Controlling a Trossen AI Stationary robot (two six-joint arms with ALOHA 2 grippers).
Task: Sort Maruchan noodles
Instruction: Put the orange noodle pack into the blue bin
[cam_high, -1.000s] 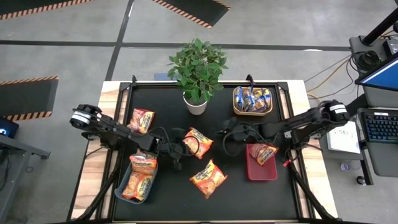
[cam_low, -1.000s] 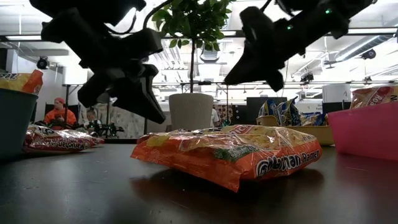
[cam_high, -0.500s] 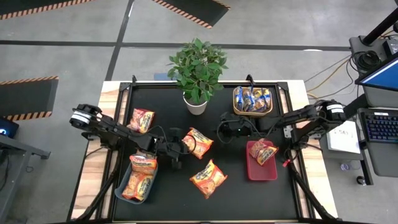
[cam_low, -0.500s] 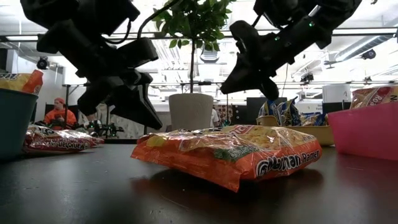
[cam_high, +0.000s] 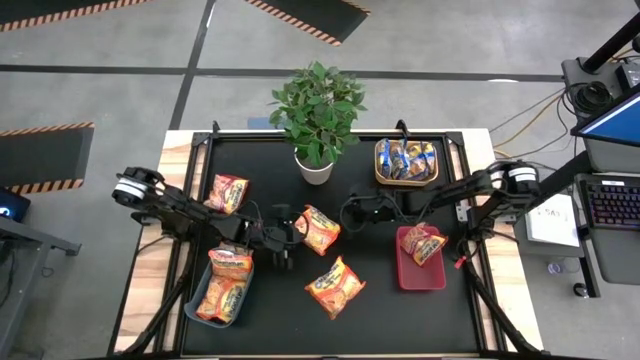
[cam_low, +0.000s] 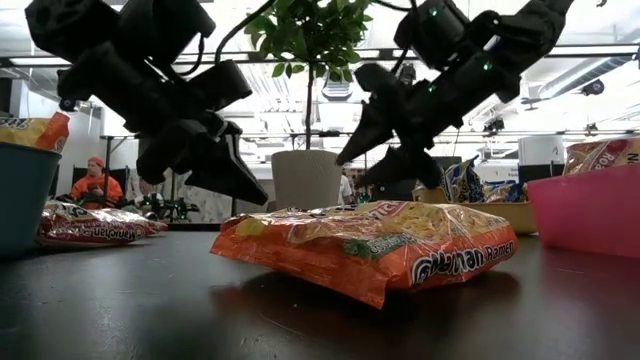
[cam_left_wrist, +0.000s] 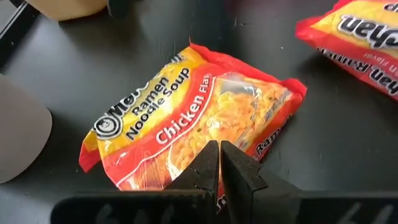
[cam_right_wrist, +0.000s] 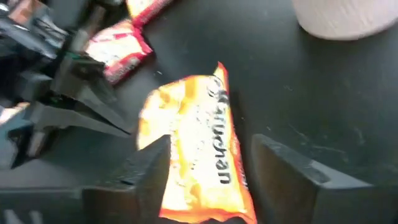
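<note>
Two jaws converge on one packet (cam_high: 318, 229) at mid-worktop (cam_high: 370, 300).
Left jaws (cam_left_wrist: 219, 163) are pressed together just over it; right jaws (cam_right_wrist: 211, 163) are spread, the packet between them. Its print reads "Ramen Noodle Soup" and "Chicken Flavor"; a second packet (cam_low: 375, 245) nearby shows "Ramen". Judged risk: both arms crowd one packet, so they may collide, or shut left jaws may shove it aside rather than pinch it.

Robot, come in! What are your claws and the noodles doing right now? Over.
Left gripper shut, empty, at the orange chicken ramen packet. Right gripper open, hovering over the same packet. Nothing between them and it. Over.
</note>
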